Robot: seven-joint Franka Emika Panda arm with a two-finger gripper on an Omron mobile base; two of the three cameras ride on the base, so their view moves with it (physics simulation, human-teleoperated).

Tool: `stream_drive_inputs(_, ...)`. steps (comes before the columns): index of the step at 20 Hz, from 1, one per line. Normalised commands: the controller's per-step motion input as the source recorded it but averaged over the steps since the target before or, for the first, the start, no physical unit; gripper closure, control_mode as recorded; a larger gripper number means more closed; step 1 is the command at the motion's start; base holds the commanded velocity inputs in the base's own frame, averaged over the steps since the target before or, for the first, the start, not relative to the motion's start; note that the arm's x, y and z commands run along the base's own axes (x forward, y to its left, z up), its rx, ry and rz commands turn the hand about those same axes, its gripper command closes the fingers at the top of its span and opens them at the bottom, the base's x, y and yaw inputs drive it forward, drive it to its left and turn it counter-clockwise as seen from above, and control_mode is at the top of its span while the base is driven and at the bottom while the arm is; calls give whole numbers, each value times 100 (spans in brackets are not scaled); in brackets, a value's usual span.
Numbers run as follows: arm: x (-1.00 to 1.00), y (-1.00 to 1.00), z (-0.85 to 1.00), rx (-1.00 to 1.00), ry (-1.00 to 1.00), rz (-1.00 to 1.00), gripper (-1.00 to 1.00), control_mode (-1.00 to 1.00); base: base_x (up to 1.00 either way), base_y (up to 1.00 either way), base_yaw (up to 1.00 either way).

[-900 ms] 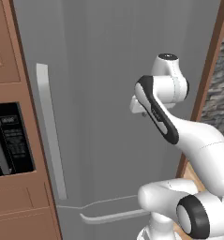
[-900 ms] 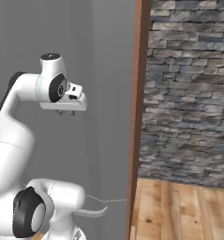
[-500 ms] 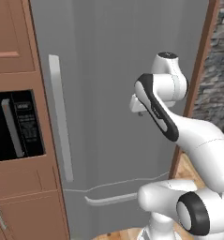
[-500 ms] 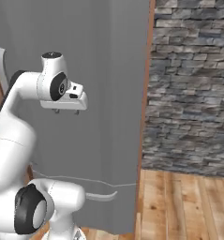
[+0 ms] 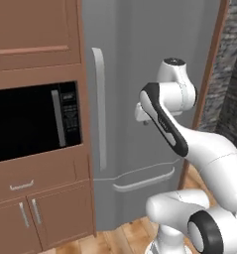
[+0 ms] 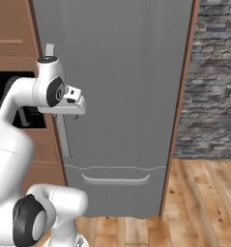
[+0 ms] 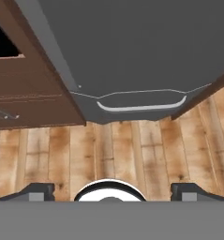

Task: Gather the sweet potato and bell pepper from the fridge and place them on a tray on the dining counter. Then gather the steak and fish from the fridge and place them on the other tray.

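Note:
The grey fridge (image 5: 149, 74) stands straight ahead with its doors shut, so the sweet potato, bell pepper, steak and fish are hidden. A long vertical handle (image 5: 98, 114) runs down the left side of its upper door and a curved drawer handle (image 5: 144, 179) sits low. My gripper (image 5: 140, 113) hangs raised in front of the fridge door, apart from it, pointing down. It also shows at the arm's end in the right base view (image 6: 76, 110). In the hand view my gripper (image 7: 112, 192) is open, fingertips (image 7: 38, 191) wide apart with nothing between them, over the wooden floor. The trays and dining counter are out of view.
A black microwave (image 5: 30, 121) is built into brown wooden cabinets (image 5: 35, 30) left of the fridge, with drawers and doors (image 5: 38, 213) below. A stone wall (image 6: 216, 82) rises on the right beyond a wooden side panel (image 6: 180, 106). Wooden floor (image 6: 204, 202) lies in front.
The whole picture has shifted: the base has moved, so the fridge slid right in the left base view and more of the microwave came into view. The arm keeps its pose.

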Motion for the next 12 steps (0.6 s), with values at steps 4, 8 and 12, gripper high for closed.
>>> stream_drive_inputs(4,0,0,0,0,0,0,-100,100,0,68,-41)
stream_drive_inputs(8,0,0,0,0,0,0,-100,100,0,70,-43)
stream_drive_inputs(12,0,0,0,0,0,0,-100,100,28,72,-37)
